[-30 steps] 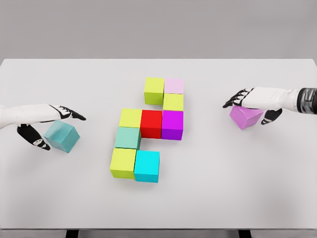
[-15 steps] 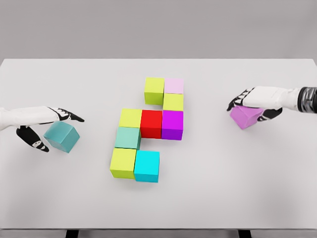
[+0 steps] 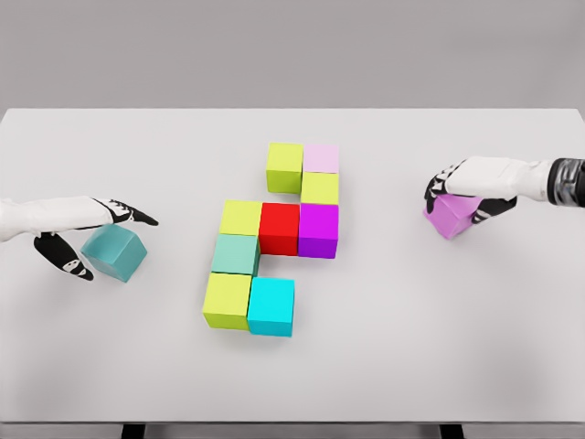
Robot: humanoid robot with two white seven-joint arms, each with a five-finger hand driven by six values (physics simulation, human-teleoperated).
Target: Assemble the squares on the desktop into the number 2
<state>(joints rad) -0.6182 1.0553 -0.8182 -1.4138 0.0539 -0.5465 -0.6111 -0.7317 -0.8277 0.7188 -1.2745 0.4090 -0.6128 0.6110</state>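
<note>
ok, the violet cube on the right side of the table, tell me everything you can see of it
The violet cube is a plain, matte, single-colour block with no markings. It sits tilted, one corner pointing toward the camera, apart from the assembled cluster of coloured cubes at the table's centre. The right hand covers its top, with fingers draped over the left side and the thumb against the right face, so it looks grasped. Whether its base is resting on the white table or slightly lifted cannot be told.
</note>
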